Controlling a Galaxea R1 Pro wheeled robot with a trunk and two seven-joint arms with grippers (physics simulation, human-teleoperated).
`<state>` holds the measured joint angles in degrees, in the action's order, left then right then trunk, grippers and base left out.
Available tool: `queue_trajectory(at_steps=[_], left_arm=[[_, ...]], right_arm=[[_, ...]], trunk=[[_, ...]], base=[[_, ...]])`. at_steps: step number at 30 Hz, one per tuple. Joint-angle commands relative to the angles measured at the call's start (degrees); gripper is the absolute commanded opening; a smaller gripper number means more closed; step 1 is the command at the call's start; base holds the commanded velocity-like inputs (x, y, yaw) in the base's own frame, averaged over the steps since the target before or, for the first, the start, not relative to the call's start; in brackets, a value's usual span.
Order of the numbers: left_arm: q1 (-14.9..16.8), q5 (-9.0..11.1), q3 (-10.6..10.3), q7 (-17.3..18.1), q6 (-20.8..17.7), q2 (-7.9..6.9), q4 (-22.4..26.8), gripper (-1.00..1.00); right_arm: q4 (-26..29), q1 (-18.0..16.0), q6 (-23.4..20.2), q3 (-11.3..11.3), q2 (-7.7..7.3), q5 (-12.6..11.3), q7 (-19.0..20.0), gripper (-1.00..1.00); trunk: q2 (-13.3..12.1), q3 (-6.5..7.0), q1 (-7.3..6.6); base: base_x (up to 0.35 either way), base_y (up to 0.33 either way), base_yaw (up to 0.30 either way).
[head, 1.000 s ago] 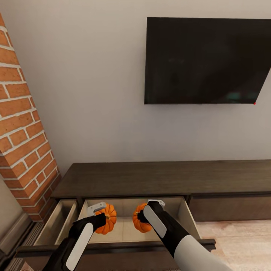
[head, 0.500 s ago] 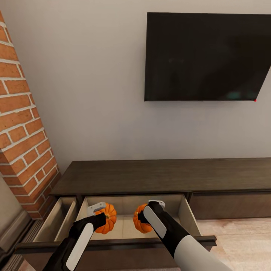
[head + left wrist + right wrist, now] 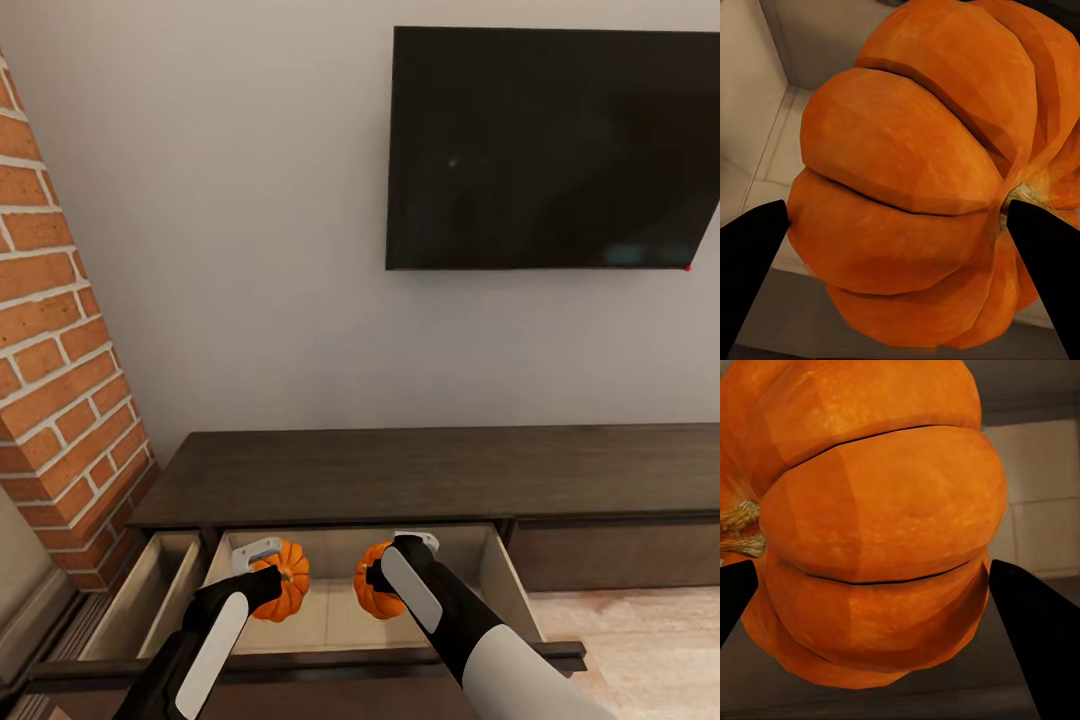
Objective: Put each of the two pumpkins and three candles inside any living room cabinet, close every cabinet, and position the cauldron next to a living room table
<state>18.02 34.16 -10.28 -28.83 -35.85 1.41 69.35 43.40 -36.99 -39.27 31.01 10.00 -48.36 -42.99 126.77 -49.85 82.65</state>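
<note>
left gripper [image 3: 262, 572] jaws clamped on one pumpkin [image 3: 285, 581], right gripper [image 3: 392, 566] on the other pumpkin [image 3: 372, 581], both over the open drawer [image 3: 335, 612]

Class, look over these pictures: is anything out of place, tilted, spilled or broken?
Nothing is spilled or broken. Each hand, left hand and right hand, holds a pumpkin on its side over the open drawer.

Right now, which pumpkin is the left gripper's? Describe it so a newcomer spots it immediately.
Below the wall TV, the dark cabinet has its wide drawer pulled open. Two pumpkins hang over it; the left gripper's pumpkin is the one nearer the brick fireplace.
</note>
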Motion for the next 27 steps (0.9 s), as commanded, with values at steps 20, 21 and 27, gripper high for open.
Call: queue_trajectory(at_steps=[20, 21, 27], left_arm=[[0.0, -0.05, 0.0, -0.08, -0.01, 0.04, -0.01, -1.0], [0.0, -0.05, 0.0, -0.08, -0.01, 0.06, -0.01, -1.0], [0.0, -0.06, 0.0, -0.15, -0.09, 0.11, -0.01, -1.0]], right_arm=[[-0.01, 0.02, -0.11, 0.02, 0.0, 0.1, -0.16, -1.0], [0.0, 0.01, -0.11, 0.02, 0.0, 0.1, -0.17, -1.0], [0.0, -0.01, -0.11, 0.02, 0.0, 0.1, -0.17, -1.0]], trunk=[[4.01, -1.79, 2.2], [4.41, -1.97, 2.42], [6.82, -3.05, 3.73]], base=[[0.019, 0.0, 0.0], [0.0, 0.0, 0.0], [0.0, 0.0, 0.0]])
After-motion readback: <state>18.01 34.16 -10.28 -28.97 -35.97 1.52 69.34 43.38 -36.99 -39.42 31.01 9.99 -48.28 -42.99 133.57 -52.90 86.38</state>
